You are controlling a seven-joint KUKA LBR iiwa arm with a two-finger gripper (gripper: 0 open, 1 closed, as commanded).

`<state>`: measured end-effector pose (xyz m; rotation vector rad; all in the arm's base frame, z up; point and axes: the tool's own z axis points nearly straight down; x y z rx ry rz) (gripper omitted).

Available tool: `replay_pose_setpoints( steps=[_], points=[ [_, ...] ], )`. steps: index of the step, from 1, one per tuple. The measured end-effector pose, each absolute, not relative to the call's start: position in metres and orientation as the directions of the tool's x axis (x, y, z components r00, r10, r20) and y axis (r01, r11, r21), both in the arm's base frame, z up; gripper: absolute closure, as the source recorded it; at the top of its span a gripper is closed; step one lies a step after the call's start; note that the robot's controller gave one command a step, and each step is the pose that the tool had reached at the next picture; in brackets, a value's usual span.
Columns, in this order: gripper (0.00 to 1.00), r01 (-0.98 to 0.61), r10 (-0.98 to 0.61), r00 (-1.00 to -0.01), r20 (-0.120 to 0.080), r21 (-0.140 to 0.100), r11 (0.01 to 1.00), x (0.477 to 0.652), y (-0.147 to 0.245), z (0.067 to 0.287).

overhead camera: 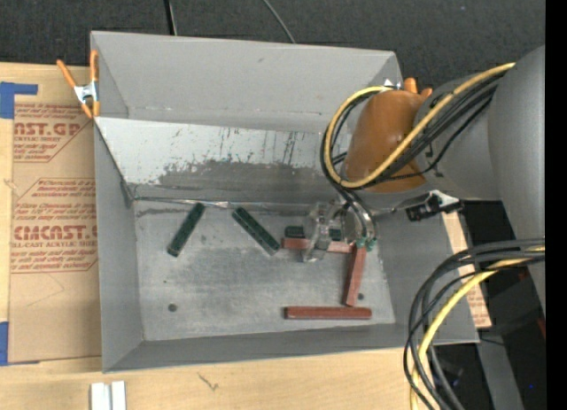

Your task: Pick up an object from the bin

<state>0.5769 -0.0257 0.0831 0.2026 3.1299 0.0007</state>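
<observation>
Hovering at the right of the bin (221,147), my hand (321,242) is just beside a short red-brown block (295,243) lying left-to-right. Whether my hand is apart or together, I cannot tell.

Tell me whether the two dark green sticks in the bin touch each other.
No, the left green stick and the right green stick lie apart, with grey bin floor between them.

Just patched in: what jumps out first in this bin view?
The orange cover bulks over the bin's right side, the gripper low beside a small brown piece. Two brown bars form an L at lower right; two green bars lie on the floor to the left.
</observation>
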Motion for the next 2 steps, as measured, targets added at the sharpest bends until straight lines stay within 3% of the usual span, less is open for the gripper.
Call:
replay_pose_setpoints(
  steps=[1,2],
  points=[
    [1.00,0.129,0.129,-0.992,-0.005,0.001,0.992,0.577,-0.026,0.083],
    [1.00,0.165,0.165,-0.986,-0.011,0.002,0.986,0.565,-0.041,0.263]
  ],
)
